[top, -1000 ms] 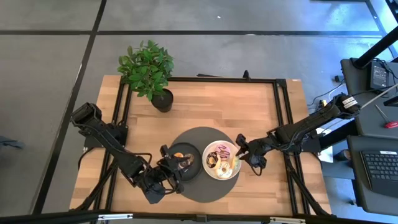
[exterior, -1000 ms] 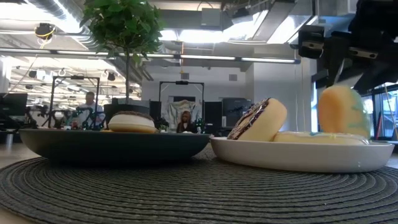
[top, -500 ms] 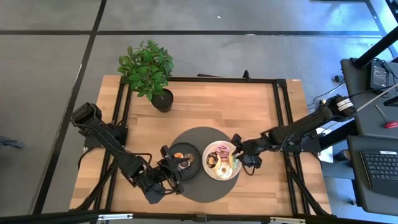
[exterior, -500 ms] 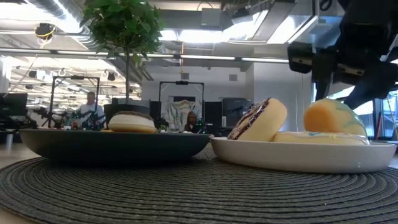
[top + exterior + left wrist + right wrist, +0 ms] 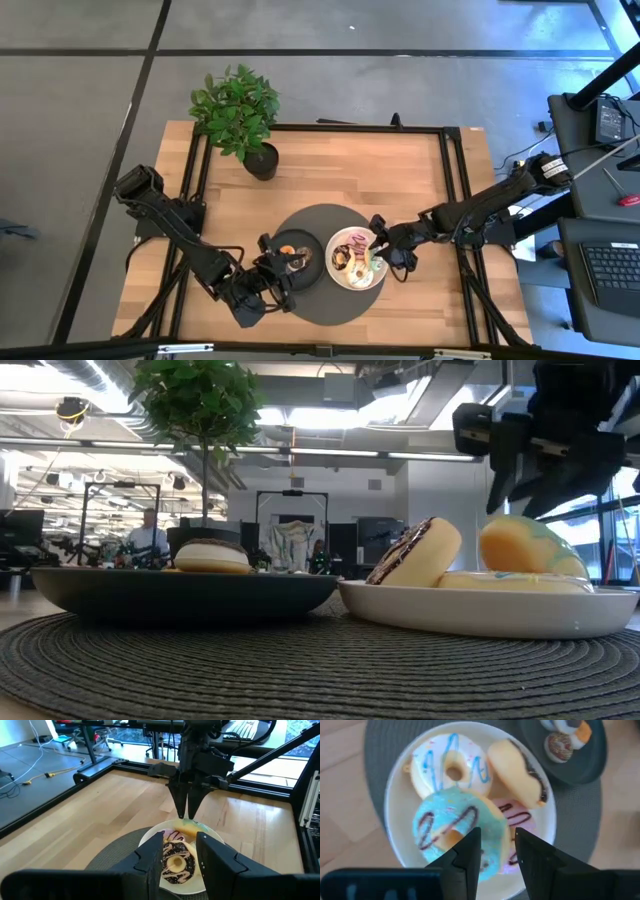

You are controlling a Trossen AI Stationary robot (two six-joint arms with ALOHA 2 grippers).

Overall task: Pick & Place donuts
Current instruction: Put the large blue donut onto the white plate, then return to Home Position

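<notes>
My right gripper (image 5: 376,243) hangs over the white plate (image 5: 395,795), part open just above a pale blue-green iced donut (image 5: 445,825) with chocolate drizzle. This donut (image 5: 530,545) leans on the plate's other donuts: a white-iced one (image 5: 452,757), a chocolate-iced one (image 5: 517,770) standing on edge, and a pink one (image 5: 522,822) underneath. Mini donuts (image 5: 560,745) lie on the dark grey plate (image 5: 180,595). My left gripper (image 5: 280,265) waits at that plate's near side, its fingers a little apart and touching nothing. My right gripper has its two fingers just above the blue-green donut's ring (image 5: 492,837), at the side toward the arm. The fingers (image 5: 182,805) come from above, pointing down. The donut sits tilted, its lower side resting on the donuts in the white plate.
Both plates sit side by side on a round dark woven mat (image 5: 320,215) at the table's near middle. A potted plant (image 5: 238,110) stands toward the far left. Bare wood lies right of the mat and across the table's far half. People show in the room behind.
My right gripper has moved slightly toward the table's left, over the white plate. The blue-green donut, more upright a second ago, now leans lower on the other donuts.
</notes>
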